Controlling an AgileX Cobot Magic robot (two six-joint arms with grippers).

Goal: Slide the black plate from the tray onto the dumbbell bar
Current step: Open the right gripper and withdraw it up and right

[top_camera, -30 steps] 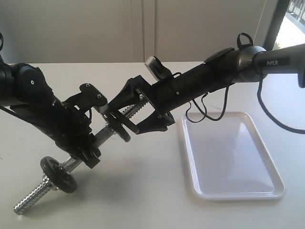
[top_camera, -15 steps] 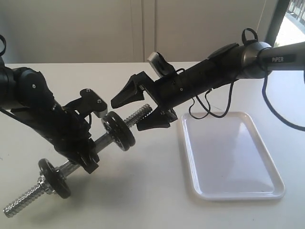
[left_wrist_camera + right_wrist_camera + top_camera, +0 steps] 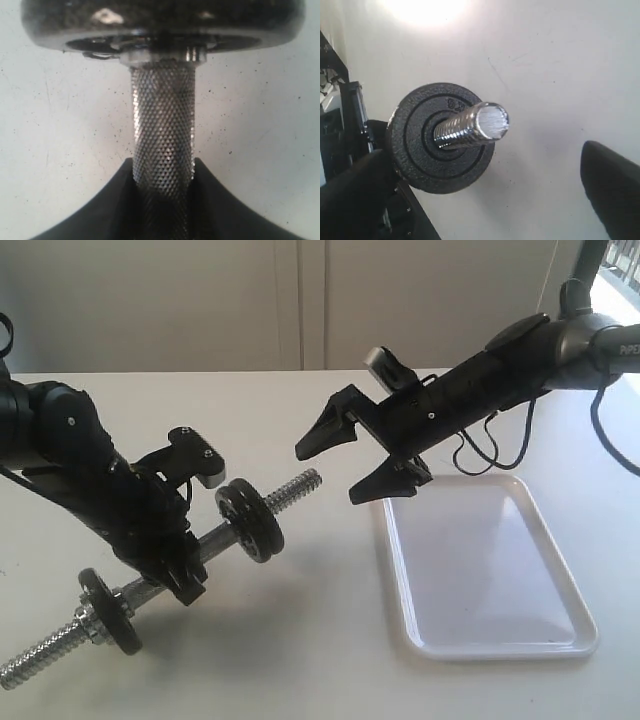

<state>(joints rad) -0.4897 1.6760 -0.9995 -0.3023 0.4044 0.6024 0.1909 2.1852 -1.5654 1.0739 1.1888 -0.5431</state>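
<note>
- We see the left gripper closed on the rough middle of the dumbbell bar. Its jaws hug the bar on both sides.
- The bar is tilted. Its low end points to 8 o'clock and its high end to 2 o'clock.
- The black plate sits on the bar, just past the left gripper toward 2 o'clock. The bar's screw tip sticks out beyond it.
- Another black plate sits on the bar near the low end.
- The right gripper is spread wide and holds nothing. It hangs in the air near the bar's high tip, not touching it.
- The tray lies on the table, at 4 o'clock from the right gripper and well apart from the plate.
</note>
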